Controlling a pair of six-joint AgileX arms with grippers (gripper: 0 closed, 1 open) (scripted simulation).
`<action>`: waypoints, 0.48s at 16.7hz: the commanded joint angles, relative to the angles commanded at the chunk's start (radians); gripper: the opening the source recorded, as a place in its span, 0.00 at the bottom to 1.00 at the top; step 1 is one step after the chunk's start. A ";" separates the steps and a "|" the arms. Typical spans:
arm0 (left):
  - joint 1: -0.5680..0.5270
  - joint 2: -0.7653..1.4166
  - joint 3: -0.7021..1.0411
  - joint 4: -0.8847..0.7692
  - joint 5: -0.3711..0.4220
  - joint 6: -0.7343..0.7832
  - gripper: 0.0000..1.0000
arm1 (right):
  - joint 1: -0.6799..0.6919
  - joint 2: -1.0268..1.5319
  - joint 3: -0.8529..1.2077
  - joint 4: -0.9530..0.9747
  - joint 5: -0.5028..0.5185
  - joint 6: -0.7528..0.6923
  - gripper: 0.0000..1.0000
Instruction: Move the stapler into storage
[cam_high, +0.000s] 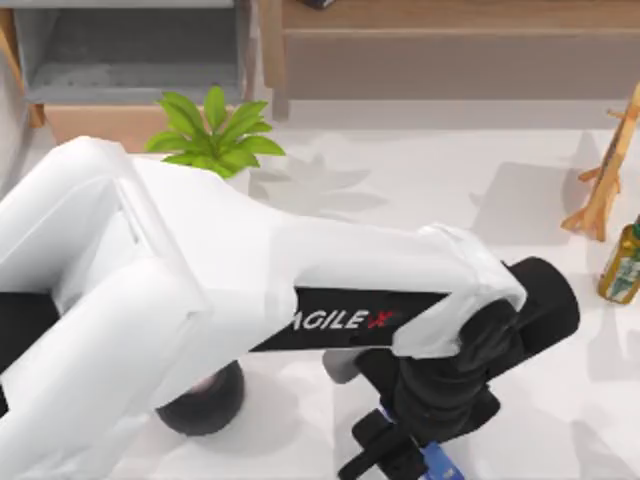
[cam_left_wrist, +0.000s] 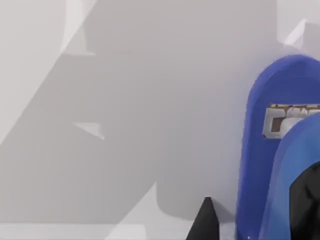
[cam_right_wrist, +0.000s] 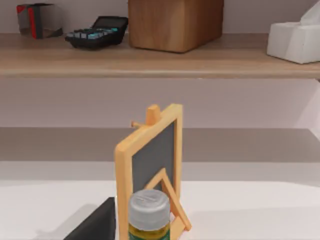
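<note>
The stapler (cam_high: 438, 462) lies on the white table (cam_high: 420, 180) at the near edge of the top view, right of centre. Most of it is covered by the left arm's black wrist; a small blue part shows. In the left wrist view the stapler (cam_left_wrist: 260, 165) appears close up as a rounded blue body with a metal staple channel, resting flat on the table surface.

The left gripper (cam_high: 385, 450) is directly beside and above the stapler, its black fingers (cam_high: 365, 450) on both sides of the stapler. One black fingertip (cam_left_wrist: 206, 222) stands just beside the blue body in the left wrist view. Whether the jaws are spread or clamped cannot be told.

Left of the stapler, under the white left arm, sits a black ball (cam_high: 205, 400). Beyond the stapler, toward the far left, stands a green plant (cam_high: 215, 135). Behind the plant is the storage (cam_high: 130, 60), a grey-walled compartment with a light wood front edge. A long wooden shelf (cam_high: 450, 40) runs to the right of the storage.

Well right of the stapler, at the table's right edge, stand a small wooden easel (cam_high: 608, 175) and a bottle (cam_high: 622, 262). The right wrist view faces the easel (cam_right_wrist: 150, 165) with the bottle (cam_right_wrist: 149, 215) in front of it.
</note>
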 joint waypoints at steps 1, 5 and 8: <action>0.000 0.000 0.000 0.000 0.000 0.000 0.17 | 0.000 0.000 0.000 0.000 0.000 0.000 1.00; 0.000 0.000 0.000 0.000 0.000 0.000 0.00 | 0.000 0.000 0.000 0.000 0.000 0.000 1.00; 0.000 0.000 0.000 0.000 0.000 0.000 0.00 | 0.000 0.000 0.000 0.000 0.000 0.000 1.00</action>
